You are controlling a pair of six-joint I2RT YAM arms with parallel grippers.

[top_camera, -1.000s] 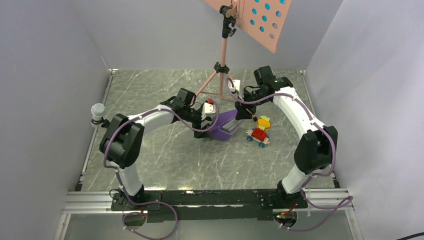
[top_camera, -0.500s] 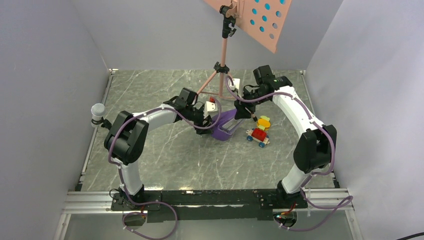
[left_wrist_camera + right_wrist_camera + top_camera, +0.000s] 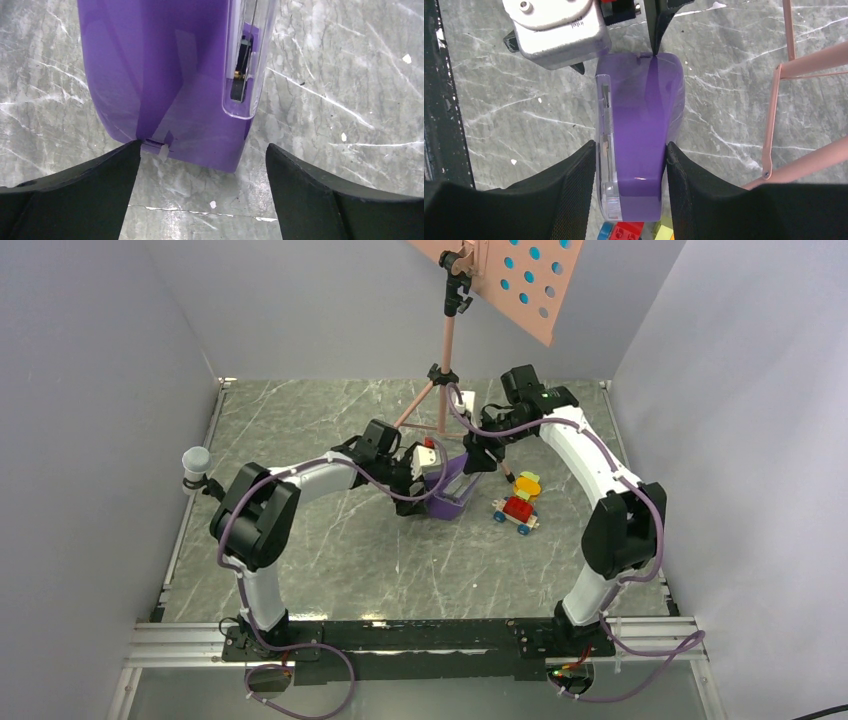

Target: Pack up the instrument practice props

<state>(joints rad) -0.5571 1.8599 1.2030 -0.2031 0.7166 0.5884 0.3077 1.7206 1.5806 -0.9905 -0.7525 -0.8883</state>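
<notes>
Right end effector (image 3: 630, 147) clamping metronome (image 3: 644, 100), left end effector (image 3: 203, 150) spread wide, arms bent inward

Top: high, wide. Wrists: close, sharing metronome (image 3: 644, 130).

Bright even overhead light, soft shadows (sheen on metronome (image 3: 165, 75)), sharp.

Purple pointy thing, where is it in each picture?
Top external: the purple metronome lies in the middle of the grey marbled table.
Left wrist: upper middle, just ahead of the open left tool.
Right wrist: centre, clamped by the right tool.
Shared landmark: the marbled tabletop, in all three.
</notes>
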